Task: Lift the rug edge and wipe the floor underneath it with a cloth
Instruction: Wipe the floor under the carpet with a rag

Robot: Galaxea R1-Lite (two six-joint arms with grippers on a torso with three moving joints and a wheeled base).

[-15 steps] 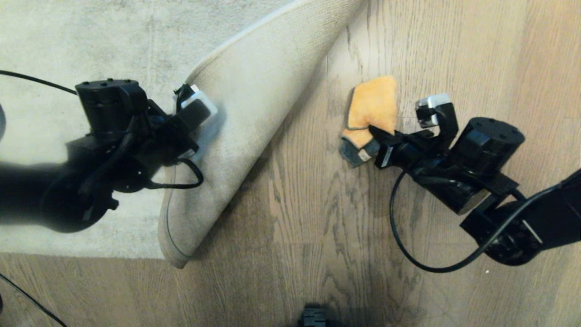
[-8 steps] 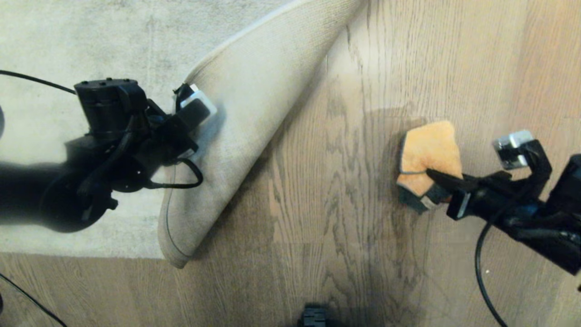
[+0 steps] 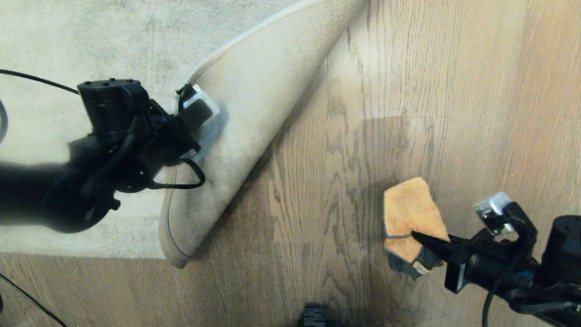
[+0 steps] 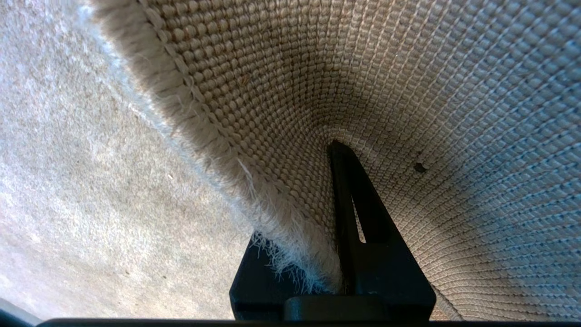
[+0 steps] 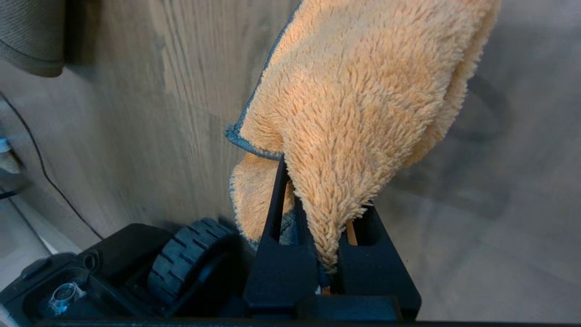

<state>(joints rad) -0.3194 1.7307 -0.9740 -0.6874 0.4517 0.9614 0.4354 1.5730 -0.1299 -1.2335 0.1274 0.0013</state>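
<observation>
The rug edge (image 3: 254,104) is folded back, so its woven beige backing (image 4: 408,91) faces up over the pale grey pile. My left gripper (image 3: 196,136) (image 4: 315,181) is shut on that edge at the left of the fold and holds it lifted. One of its fingers is hidden behind the fringe. Brown wood-grain floor (image 3: 340,159) lies bare beside the fold. The orange-yellow cloth (image 3: 408,213) (image 5: 363,104) with a dark grey edge hangs above the floor at the near right. My right gripper (image 3: 420,240) (image 5: 313,190) is shut on the cloth's near corner.
The rest of the rug (image 3: 91,36) lies flat at the far left. A dark part of my base (image 3: 313,318) shows at the near edge, and a ribbed wheel (image 5: 190,259) sits close to the cloth. A thin cable (image 3: 27,295) crosses the near left floor.
My right gripper has lifted the cloth off the floor and carried it, from close to the folded rug toward the near right. The left gripper and the lifted rug edge have stayed put.
</observation>
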